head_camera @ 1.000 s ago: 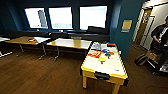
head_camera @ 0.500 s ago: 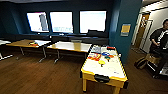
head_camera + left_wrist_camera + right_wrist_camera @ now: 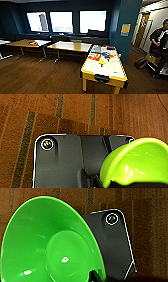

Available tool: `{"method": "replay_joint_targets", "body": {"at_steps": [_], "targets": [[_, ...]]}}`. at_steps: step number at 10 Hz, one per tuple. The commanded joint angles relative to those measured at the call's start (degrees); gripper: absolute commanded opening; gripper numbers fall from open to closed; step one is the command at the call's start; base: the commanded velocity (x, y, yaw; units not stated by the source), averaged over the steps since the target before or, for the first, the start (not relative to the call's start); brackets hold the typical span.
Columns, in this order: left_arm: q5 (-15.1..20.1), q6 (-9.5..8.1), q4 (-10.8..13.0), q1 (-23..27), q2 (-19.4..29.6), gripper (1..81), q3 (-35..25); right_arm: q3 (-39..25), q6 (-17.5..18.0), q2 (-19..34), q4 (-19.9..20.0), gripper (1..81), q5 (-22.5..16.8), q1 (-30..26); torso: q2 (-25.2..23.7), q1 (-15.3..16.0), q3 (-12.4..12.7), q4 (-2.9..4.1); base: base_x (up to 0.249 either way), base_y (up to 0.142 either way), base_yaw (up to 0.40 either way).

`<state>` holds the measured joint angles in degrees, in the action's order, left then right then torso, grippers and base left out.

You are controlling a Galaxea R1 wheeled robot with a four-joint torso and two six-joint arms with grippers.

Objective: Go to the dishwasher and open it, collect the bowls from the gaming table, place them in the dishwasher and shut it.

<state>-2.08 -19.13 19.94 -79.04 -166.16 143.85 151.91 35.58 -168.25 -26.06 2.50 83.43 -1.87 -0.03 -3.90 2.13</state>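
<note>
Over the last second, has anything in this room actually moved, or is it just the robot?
Nothing in the room seems to have moved: the whole view has stayed nearly the same, and the gaming table sits in about the same place in the picture. The games on it, the wooden desks and the person by the doorway kept their places. Each wrist view shows a green bowl.

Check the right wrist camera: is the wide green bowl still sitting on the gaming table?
No: the wide green bowl hangs over wooden floor beside the robot's dark wrist plate, not on the white tabletop.
</note>
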Motion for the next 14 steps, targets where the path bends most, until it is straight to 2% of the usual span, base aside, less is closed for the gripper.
{"method": "replay_joint_targets", "body": {"at_steps": [1,5,9,14], "targets": [[0.6,0.49,0.5,2.9,-0.3,1.0,0.1,-0.3,-0.3,0.1,-1.0,1.0,-2.4,-2.8,0.0,0.0,0.0,0.0,0.0,0.0,0.0],[0.5,0.49,0.5,2.9,-0.6,1.0,0.2,-0.1,-0.3,0.1,-1.0,1.0,-2.4,-2.8,-0.1,0.0,0.0,0.0,0.0,0.0,-0.101],[0.6,1.11,0.5,2.9,-0.8,1.0,0.4,-0.1,-0.3,-0.1,-1.1,1.0,-2.4,-2.8,-0.1,0.0,0.0,0.0,0.0,0.0,-0.381],[1.2,0.93,-0.1,2.4,-2.7,1.0,5.1,2.9,-0.3,-1.3,-1.0,1.0,-2.4,-1.3,-0.1,0.0,0.0,0.0,0.0,0.0,-0.384]]}}
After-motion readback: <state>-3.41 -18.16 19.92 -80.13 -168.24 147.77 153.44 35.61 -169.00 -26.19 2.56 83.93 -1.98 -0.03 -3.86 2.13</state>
